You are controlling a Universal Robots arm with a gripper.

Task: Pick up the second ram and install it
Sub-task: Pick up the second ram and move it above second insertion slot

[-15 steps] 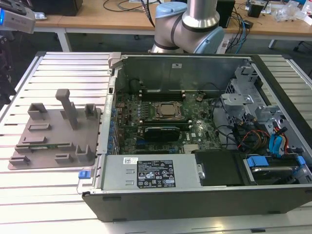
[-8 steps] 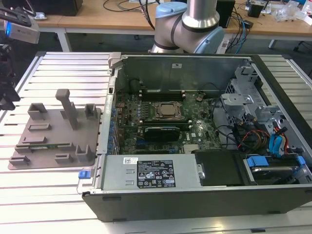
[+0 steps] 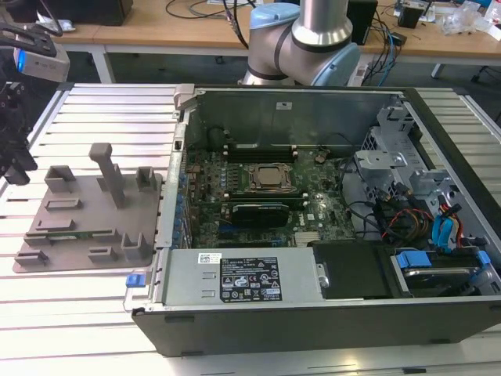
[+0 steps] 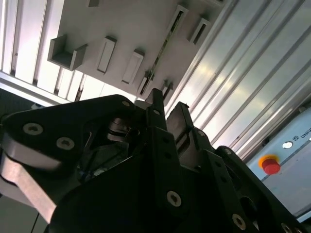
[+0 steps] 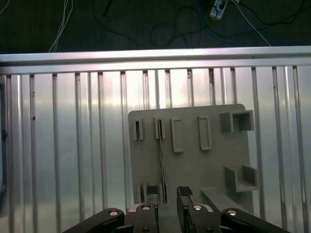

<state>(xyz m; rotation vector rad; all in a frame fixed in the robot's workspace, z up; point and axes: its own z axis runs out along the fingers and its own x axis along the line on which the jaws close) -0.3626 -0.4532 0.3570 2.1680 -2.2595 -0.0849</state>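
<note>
Evidently you were at the approach stage of the pick, not yet the grasp. Your gripper [image 5: 167,195] hung over the grey fixture plate [image 5: 214,165] that lay on the slatted table [image 5: 63,155]. Its jaws were parted by a narrow gap with nothing between them: released, carrying no load. The second ram [image 5: 161,145] stood on its thin edge in a slot of that plate, upright and clear of the gripper. In the first wrist view the stick ran roughly in line with the gap between the jaws, though a little to one side of it. In the exterior view the plate sat just beside the open computer case [image 3: 313,333], on the exterior view's left of it, and the memory slots [image 3: 258,149] on the motherboard [image 3: 313,215] lay well apart from the stick. Which slots were filled I could not tell. My judgement: the install had not begun, and the pick was only lined up. A grasp from there would have asked you to centre the gap over the stick's top edge, keep the jaws square to its flat faces and descend straight. A board that thin could tilt in its slot if one finger nudged it.
</note>
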